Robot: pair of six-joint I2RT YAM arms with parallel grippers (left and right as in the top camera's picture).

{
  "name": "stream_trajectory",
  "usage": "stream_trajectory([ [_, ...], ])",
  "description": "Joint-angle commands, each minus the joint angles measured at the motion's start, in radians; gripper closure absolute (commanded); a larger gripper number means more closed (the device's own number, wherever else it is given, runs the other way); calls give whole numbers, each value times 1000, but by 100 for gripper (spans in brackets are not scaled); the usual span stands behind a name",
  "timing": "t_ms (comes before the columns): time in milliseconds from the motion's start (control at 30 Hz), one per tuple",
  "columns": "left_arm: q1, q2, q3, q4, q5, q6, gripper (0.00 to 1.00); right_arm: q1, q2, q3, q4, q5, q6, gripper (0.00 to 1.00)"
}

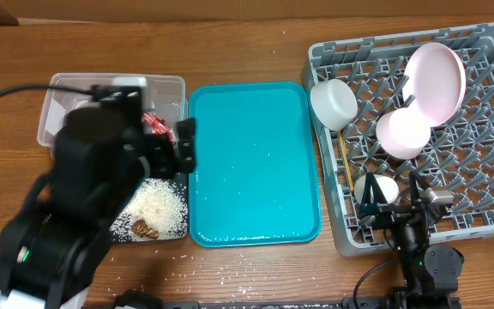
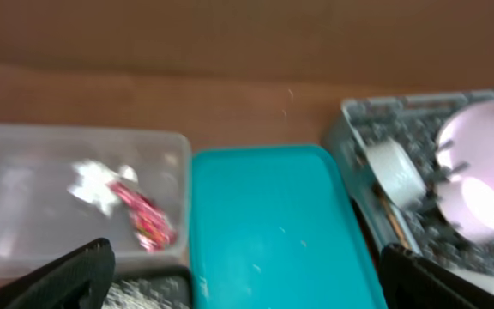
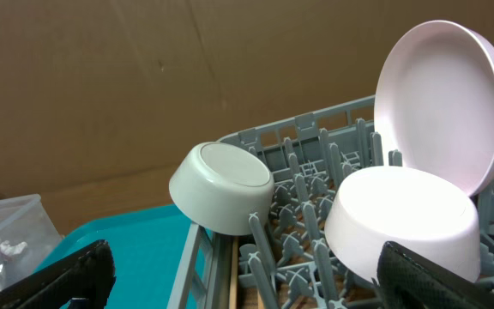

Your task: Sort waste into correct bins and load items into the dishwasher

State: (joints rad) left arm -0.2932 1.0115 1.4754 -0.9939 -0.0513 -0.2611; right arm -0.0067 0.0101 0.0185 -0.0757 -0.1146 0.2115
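Note:
The clear tub [image 1: 58,94] holds the red wrapper [image 1: 155,125] and the white tissue [image 2: 93,184]. The black tray [image 1: 123,236] in front of it holds rice scraps [image 1: 161,206]. The grey rack [image 1: 487,215] holds the pinkish plate [image 1: 436,81] on edge, the pinkish bowl [image 1: 401,133], the pale bowl [image 1: 333,103] at its left rim and the chopsticks [image 1: 347,163]. My left gripper [image 1: 178,146] is open and empty above the bins' right edge; in its wrist view [image 2: 247,283] it faces the teal tray. My right gripper [image 3: 243,283] is open and empty at the rack's front.
The teal serving tray [image 1: 256,163] lies between bins and rack, with a few rice grains on it. A brown lump [image 1: 144,229] lies in the black tray. A small whitish round thing [image 1: 376,187] sits in the rack by my right gripper [image 1: 393,202]. Rice grains dot the table's front.

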Motion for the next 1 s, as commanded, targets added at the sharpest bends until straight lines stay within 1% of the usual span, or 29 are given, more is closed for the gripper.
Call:
stream_trajectory([
  [0, 169, -192, -201, 139, 149, 199, 0, -4, -7, -11, 4, 8, -3, 0],
  [67, 243, -296, -323, 207, 203, 198, 0, -4, -7, -11, 4, 8, -3, 0],
  [133, 290, -399, -443, 263, 216, 194, 0, -4, -7, -11, 4, 8, -3, 0],
  [167, 312, -478, -535, 304, 214, 195, 0, -4, -7, -11, 4, 8, -3, 0],
  [300, 338, -677, -763, 410, 174, 195, 0, -4, -7, -11, 4, 8, -3, 0],
  [467, 340, -879, -1019, 566, 176, 193, 0, -4, -7, -11, 4, 8, -3, 0],
  [667, 338, -1009, -1244, 728, 175, 187, 0, -4, -7, -11, 4, 8, -3, 0],
  [733, 339, -1007, -1285, 770, 175, 187, 0, -4, -7, -11, 4, 8, -3, 0],
  [900, 339, -1008, -1433, 938, 175, 187, 0, -4, -7, -11, 4, 8, -3, 0],
  [933, 339, -1008, -1460, 947, 175, 187, 0, -4, -7, -11, 4, 8, -3, 0],
  [967, 338, -1007, -1470, 919, 168, 187, 0, -4, -7, -11, 4, 8, -3, 0],
])
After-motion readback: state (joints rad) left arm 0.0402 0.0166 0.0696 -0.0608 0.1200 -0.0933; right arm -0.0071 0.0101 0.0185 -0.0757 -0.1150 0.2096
